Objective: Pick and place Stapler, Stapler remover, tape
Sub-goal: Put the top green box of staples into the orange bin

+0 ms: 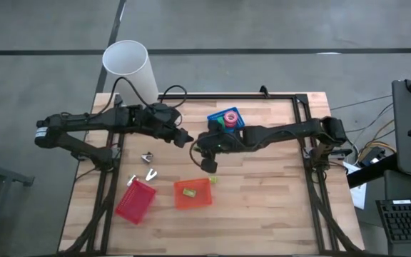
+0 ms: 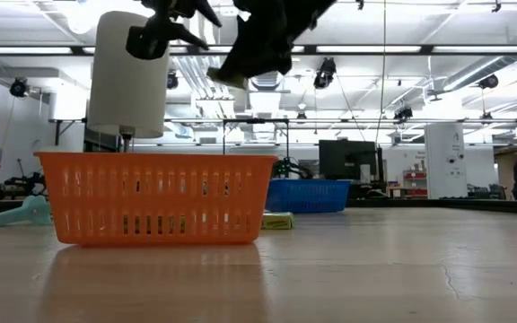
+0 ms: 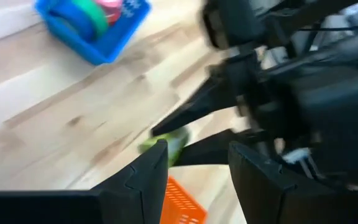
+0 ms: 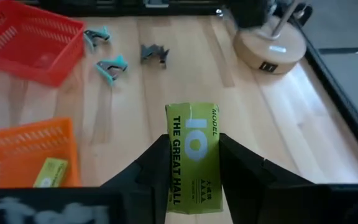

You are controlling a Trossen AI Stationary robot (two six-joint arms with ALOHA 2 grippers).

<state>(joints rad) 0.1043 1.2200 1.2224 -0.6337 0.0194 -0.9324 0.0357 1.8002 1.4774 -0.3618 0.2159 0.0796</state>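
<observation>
Holding a green stapler box (image 4: 193,155) in my right pincer (image 4: 191,163), fingers closed on its two sides, printed face up, above the bench (image 1: 262,214) near its centre.

Item, right pincer (image 1: 207,161): in the overhead view it hangs just at 1 o'clock of the orange bin (image 1: 193,193), off the bin's far right corner, not over its inside.

Item, left pincer (image 1: 185,138): raised over the bench at about 10 o'clock from the right one, fingers (image 3: 143,180) parted with nothing between them.

Item, orange bin: lies at about 6 o'clock of bench centre; one green stapler box (image 1: 188,192) already lies inside it. From the right wrist that box (image 4: 50,172) shows flat on the bin floor.

Item, red bin (image 1: 135,200): at 9 o'clock of the orange bin, near it; it is empty.

Item, blue bin (image 1: 226,120): at 12 o'clock of bench centre, holding tape rolls (image 1: 227,118), pink and green showing on top.

Item, staple removers: two teal ones (image 4: 110,65) and a dark one (image 4: 153,53) lie loose on the bench at 12 o'clock of the red bin, apart from one another.

Item, white cylinder (image 1: 129,66): stands at the bench's far left corner.

Item, a small yellow-green piece (image 2: 276,220) lies on the bench just beside the orange bin's right end in the level view.
</observation>
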